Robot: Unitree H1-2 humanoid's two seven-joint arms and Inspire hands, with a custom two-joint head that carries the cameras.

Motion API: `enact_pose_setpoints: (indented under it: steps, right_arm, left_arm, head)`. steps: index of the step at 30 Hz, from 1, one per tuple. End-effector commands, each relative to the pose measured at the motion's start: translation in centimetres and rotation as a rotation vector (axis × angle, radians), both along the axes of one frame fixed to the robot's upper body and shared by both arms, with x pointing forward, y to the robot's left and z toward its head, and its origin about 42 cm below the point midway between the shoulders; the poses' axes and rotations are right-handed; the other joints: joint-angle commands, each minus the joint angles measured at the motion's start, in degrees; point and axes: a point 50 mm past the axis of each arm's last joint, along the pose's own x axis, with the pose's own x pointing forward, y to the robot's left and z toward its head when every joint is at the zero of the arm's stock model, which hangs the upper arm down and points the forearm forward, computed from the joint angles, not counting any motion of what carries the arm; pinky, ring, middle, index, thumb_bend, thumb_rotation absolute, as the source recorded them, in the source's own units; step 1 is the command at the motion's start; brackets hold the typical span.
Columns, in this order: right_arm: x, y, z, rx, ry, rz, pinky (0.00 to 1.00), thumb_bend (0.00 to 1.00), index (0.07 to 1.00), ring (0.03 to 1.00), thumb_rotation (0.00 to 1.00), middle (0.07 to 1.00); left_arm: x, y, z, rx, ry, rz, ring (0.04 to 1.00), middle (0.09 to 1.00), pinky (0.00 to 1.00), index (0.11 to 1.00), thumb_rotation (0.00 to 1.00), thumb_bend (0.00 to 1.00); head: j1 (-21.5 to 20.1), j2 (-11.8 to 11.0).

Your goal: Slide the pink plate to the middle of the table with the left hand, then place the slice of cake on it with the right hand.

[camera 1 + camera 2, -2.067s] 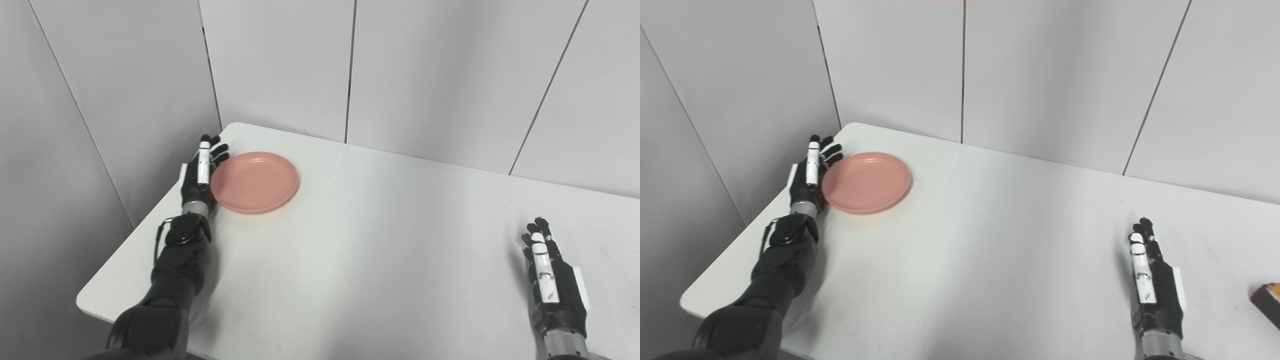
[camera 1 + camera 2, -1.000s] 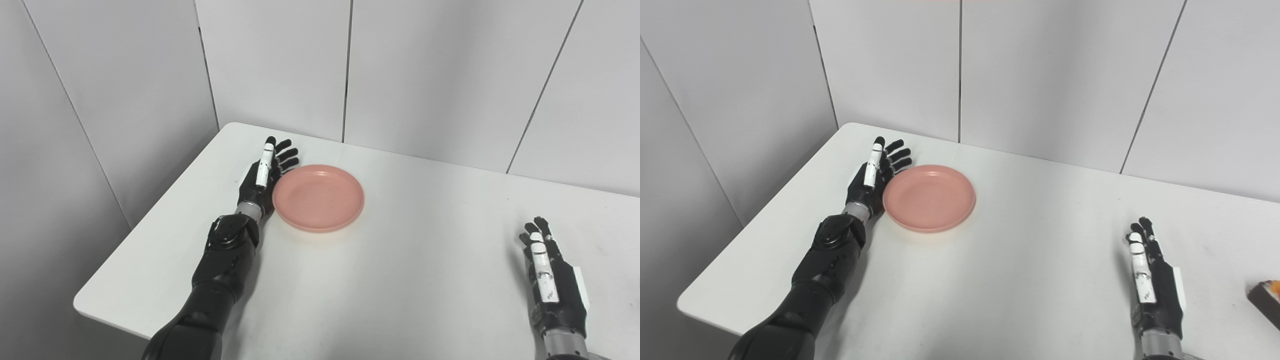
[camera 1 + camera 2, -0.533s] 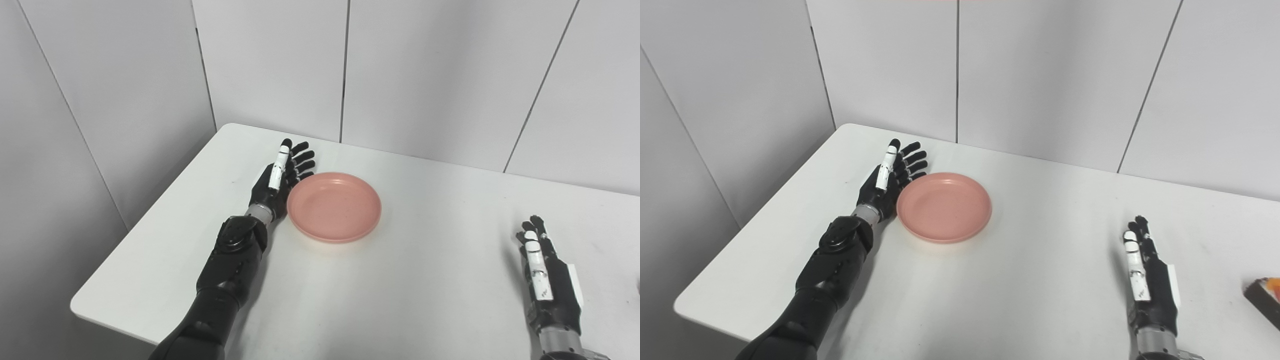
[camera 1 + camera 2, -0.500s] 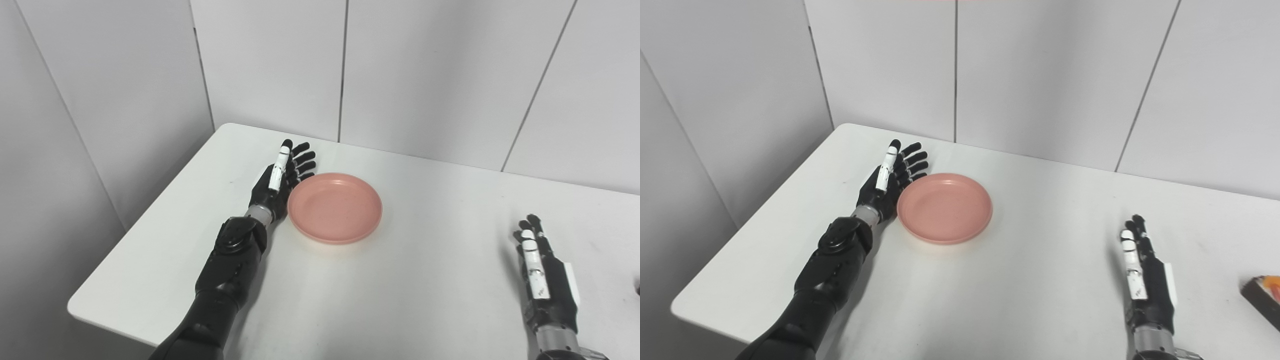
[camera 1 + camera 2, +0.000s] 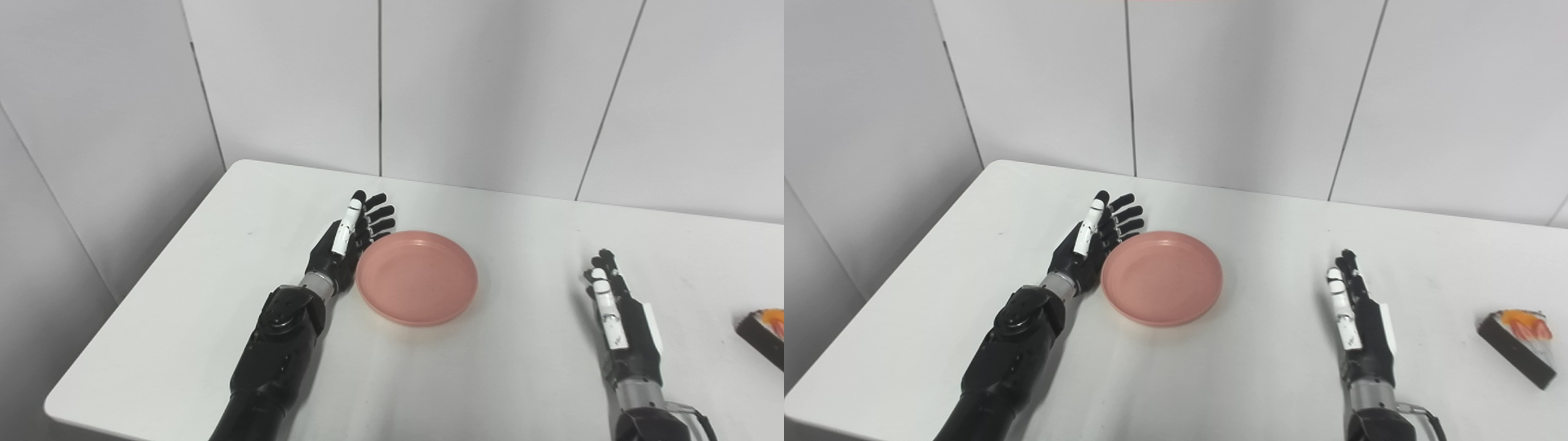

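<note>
One pink plate lies near the middle of the white worktop, and my left hand stands on edge just beside its left rim, the palm facing the plate. Whether palm and rim actually touch I cannot tell; if there is a gap, it is very thin. The plate sits flat and holds nothing.

One slice of cake lies far out on my right, near the right edge of the worktop, well apart from the plate and some way from my right hand. It is a dark wedge with orange and red pieces on top. In the left eye view only its end shows at the picture's border.

So the count is one plate, one cake slice, two hands.

My left arm reaches in from the lower left, the forearm stretched forward over the worktop, wrist straight. The fingers of that hand are extended and fanned a little apart, pointing away from me and slightly rightward past the far-left rim of the plate; they grip nothing.

My right hand also stands on edge, palm turned toward the plate, fingers straight and pointing away from me, lying close to one another but closed on nothing. It is between the plate and the cake, clear of both.
</note>
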Motion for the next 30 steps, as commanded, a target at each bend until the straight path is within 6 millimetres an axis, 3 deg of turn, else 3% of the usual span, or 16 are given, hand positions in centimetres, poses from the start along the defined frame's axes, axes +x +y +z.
enact_pose_setpoints:
  steps: [1,11,19,30]
  right_arm:
    - [0.3,0.6,1.0,-0.005,-0.040,0.002,0.97,0.44,0.955,0.928,0.86,0.954]
    - [0.3,1.5,1.3,-0.003,-0.041,-0.002,0.96,0.44,0.940,0.925,0.86,0.943]
    - [0.4,2.7,1.6,-0.006,-0.044,-0.004,0.92,0.49,0.932,0.910,0.81,0.937]
    - [0.7,3.5,3.1,-0.042,-0.079,-0.012,0.91,0.54,0.921,0.897,0.81,0.924]
  left_arm:
    - [0.3,-0.9,1.9,0.000,-0.044,-0.015,0.892,0.877,0.91,0.871,1.00,0.61]
    - [-1.6,-3.6,1.5,-0.003,-0.032,-0.077,0.976,0.951,1.00,0.938,1.00,0.58]
    - [-2.8,-5.0,0.1,-0.011,-0.049,-0.066,0.969,0.948,0.98,0.937,1.00,0.59]
    - [-4.1,-6.1,-1.5,0.000,-0.095,-0.079,1.000,0.998,1.00,0.987,1.00,0.58]
  head:
    - [-0.3,0.1]
    - [-7.1,1.7]
    - [-12.3,2.6]
    - [-15.9,3.2]
